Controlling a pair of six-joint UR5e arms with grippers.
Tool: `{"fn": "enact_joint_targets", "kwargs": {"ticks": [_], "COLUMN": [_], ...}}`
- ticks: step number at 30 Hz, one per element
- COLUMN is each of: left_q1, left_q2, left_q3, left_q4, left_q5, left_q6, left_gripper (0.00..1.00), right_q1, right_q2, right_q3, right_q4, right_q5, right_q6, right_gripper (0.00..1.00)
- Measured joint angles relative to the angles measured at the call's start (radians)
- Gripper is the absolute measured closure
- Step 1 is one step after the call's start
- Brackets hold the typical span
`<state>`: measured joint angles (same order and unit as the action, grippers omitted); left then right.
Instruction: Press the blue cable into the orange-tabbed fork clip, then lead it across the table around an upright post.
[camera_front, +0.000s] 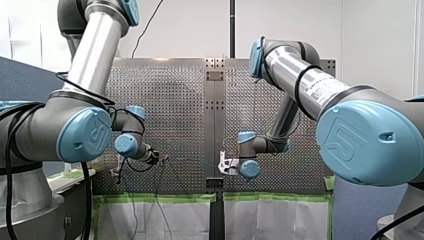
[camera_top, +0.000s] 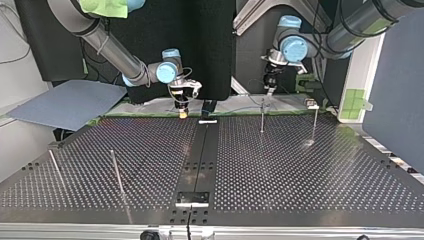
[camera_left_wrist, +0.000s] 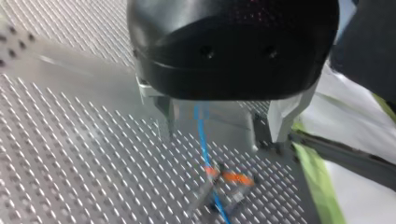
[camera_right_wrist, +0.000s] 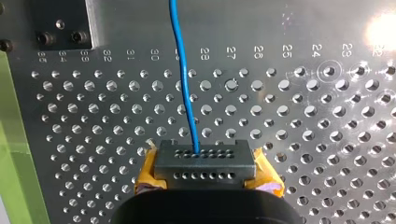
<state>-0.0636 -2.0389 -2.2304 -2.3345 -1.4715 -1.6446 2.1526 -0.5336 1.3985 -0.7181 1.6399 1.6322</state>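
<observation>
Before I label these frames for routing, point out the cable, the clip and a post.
cable (camera_right_wrist: 187, 93): right wrist view, middle of its visible run.
clip (camera_left_wrist: 232, 178): left wrist view, its orange tab.
post (camera_top: 262, 116): top view, mid-shaft, right of centre.

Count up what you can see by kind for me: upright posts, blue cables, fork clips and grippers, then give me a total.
Upright posts: 4
Blue cable: 1
Orange-tabbed fork clip: 1
Grippers: 2, my left gripper and my right gripper
Total: 8
</observation>
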Motion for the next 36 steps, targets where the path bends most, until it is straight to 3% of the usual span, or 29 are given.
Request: {"fn": "enact_joint_targets", "kwargs": {"ticks": [10,18,27,36], "left_q1": [-0.022,-0.030,-0.040,-0.049], "left_q2": [-0.003,-0.067,-0.145,-0.156], "left_q3": [-0.002,-0.003,-0.003,-0.003], "left_q4": [0.024,0.075,0.157,0.186], "left_q5": [-0.043,-0.071,-0.078,-0.084], "left_q6": [-0.035,-0.011,-0.034,-0.034], "left_gripper": [0.00,0.00,0.00,0.00], "right_q1": [0.000,-0.002,0.000,0.000], "right_q2": [0.000,0.000,0.001,0.001], "right_q3": [0.000,0.000,0.000,0.000], "right_q4": [0.001,0.001,0.002,-0.002], "right_q5": [0.000,-0.002,-0.003,-0.003], "right_q6": [0.003,0.005,0.006,0.006], "right_gripper": [1.00,1.00,1.00,1.00]}}
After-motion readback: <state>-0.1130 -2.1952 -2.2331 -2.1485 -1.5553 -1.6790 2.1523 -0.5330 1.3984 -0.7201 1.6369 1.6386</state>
